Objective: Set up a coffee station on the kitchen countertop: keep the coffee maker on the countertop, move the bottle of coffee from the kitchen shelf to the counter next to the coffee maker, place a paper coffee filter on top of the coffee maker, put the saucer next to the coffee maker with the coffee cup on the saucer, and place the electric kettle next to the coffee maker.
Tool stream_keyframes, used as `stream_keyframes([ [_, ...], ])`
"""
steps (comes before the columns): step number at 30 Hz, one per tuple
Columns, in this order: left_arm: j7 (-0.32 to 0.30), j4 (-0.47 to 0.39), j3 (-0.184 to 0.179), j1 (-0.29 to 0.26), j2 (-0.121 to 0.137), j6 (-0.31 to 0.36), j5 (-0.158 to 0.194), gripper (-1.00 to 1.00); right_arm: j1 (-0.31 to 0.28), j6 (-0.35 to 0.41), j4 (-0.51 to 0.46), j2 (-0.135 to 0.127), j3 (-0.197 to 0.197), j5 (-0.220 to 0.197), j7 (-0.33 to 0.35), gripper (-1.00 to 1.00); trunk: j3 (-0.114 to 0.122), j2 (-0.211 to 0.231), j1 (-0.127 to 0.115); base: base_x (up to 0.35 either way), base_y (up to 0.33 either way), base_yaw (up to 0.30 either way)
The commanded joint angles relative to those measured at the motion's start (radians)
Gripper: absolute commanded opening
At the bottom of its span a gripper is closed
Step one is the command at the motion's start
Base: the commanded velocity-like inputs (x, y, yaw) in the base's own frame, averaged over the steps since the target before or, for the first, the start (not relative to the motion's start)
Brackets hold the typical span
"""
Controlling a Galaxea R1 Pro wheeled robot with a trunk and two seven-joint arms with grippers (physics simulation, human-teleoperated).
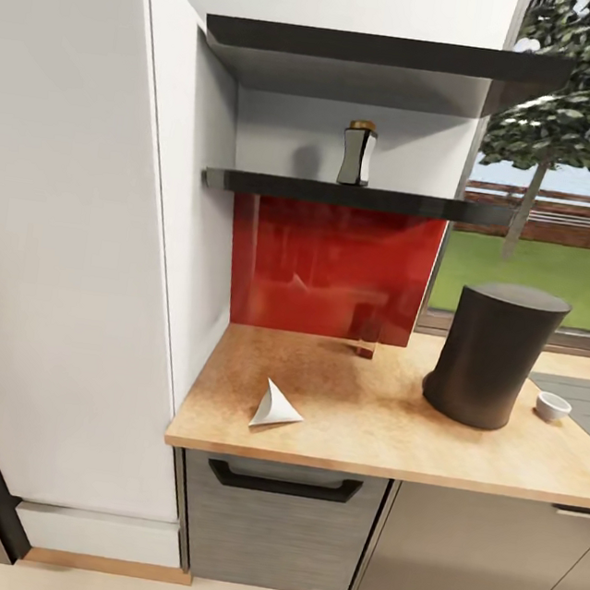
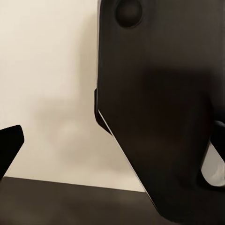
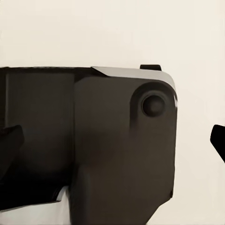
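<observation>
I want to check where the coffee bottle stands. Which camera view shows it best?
The head view: the coffee bottle stands upright on the lower shelf, above the countertop. Both wrist views show dark robot parts against a pale surface instead.

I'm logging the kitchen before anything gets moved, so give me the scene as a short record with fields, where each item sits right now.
coffee bottle: dark glass bottle with gold cap, upright on the lower black shelf
coffee maker: dark cylindrical machine, on the wooden countertop, right side
paper filter: white folded cone, lying on the countertop, left of the coffee maker, apart from it
cup: small white cup, right of the coffee maker
saucer, kettle: cannot tell
</observation>
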Motion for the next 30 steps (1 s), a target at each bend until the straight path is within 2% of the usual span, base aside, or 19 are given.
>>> stream_keyframes([
  [1,0.002,-0.002,0.002,0.0,-0.001,-0.002,0.003,1.0,-0.001,-0.003,0.001,0.0,0.0,0.0,0.0,1.0,0.002,0.006,-0.004,0.0,0.0,0.0],
  [30,0.001,-0.003,0.0,0.0,0.0,-0.004,0.001,1.0,-0.001,-0.003,0.001,0.0,0.0,0.001,0.0,1.0,0.093,0.209,-0.115,0.0,0.0,0.0],
])
